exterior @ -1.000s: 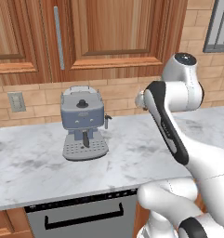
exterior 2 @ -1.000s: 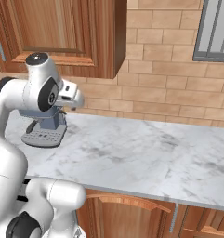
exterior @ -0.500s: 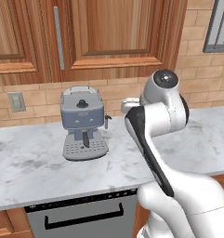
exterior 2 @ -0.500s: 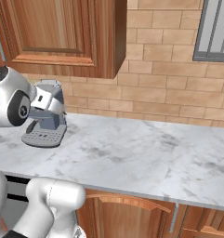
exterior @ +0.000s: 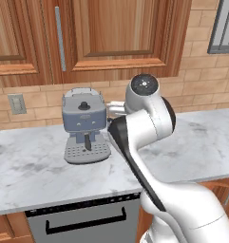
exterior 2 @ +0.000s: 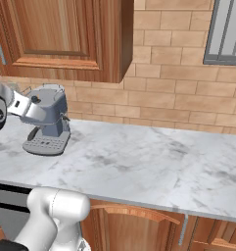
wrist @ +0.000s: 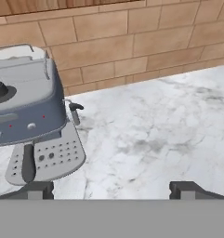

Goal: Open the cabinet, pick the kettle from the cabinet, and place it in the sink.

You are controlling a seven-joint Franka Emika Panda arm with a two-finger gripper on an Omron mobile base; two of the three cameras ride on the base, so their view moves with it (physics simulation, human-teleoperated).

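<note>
Plainly, the cabinet (exterior: 118,35) is shut, its silver bar handle (exterior: 59,32) untouched above the back edge of the worktop (exterior: 35,171), so the kettle, if inside, is hidden behind the door. The hand (wrist: 111,189) hangs low over the worktop with its fingers spread wide and nothing between them, just beside the blue-grey espresso machine (exterior: 85,126). The risk, as I judge it, lies in that closeness: swinging up toward the handle could clip the machine and shove it along the worktop, or meet the handle askew and slip off.
</note>
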